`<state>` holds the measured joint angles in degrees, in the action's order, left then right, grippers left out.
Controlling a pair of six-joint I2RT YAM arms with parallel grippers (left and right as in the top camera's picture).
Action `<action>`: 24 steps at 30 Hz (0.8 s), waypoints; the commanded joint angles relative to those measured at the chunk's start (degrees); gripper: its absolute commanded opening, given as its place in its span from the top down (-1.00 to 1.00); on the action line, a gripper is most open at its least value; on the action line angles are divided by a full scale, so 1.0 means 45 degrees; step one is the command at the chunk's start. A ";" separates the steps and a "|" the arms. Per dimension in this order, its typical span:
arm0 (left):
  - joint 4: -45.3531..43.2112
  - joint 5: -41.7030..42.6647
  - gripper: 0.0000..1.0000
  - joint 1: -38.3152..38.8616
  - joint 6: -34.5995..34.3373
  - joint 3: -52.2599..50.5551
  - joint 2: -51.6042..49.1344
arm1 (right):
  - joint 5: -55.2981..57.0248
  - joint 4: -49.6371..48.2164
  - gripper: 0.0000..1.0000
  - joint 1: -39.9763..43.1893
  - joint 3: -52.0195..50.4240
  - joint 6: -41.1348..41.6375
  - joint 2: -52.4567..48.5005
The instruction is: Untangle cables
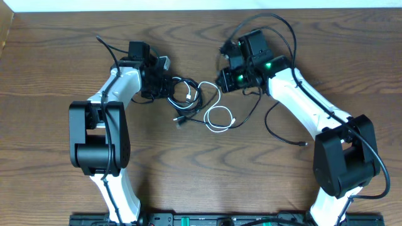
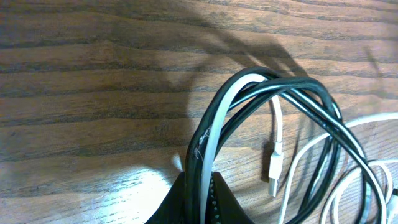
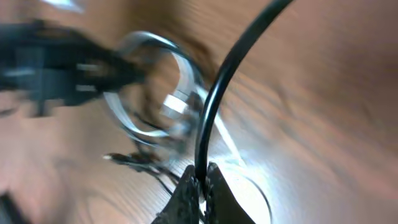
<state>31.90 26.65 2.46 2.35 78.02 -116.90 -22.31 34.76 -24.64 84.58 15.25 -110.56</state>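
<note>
A tangle of thin black cables (image 1: 184, 94) lies at the middle of the table, with a white cable (image 1: 218, 118) looped beside it. My left gripper (image 1: 164, 86) is shut on a bundle of black cable strands (image 2: 280, 93) at the tangle's left; the white cable's plug (image 2: 274, 167) lies on the wood just right of my fingers. My right gripper (image 1: 227, 80) is shut on one black cable (image 3: 214, 99), which runs up and away in the blurred right wrist view. Another stretch of black cable (image 1: 276, 129) trails to the right, ending in a small plug (image 1: 306, 144).
The wooden table (image 1: 207, 169) fills the view. Thicker black arm wires (image 1: 276, 28) arch over the right arm near the back edge. Both white arms reach in from the front corners.
</note>
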 commanded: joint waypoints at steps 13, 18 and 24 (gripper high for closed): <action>0.0034 -0.0068 0.85 -0.0053 0.0126 -0.0151 -0.0155 | 0.2210 0.1962 -0.07 -0.0126 0.0058 -0.0039 0.0262; 0.0087 0.1894 0.85 -0.0053 0.1379 -0.0146 -0.0141 | 0.1151 0.1724 0.19 -0.0126 0.0627 -0.1418 0.0262; 0.0554 0.6819 0.85 -0.0063 0.3910 -0.0146 -0.0141 | 0.0262 -0.0049 0.65 -0.0131 0.0777 -0.2871 0.0257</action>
<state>33.58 42.41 2.31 11.81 78.02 -116.90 -18.35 36.45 -24.99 86.61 7.42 -110.56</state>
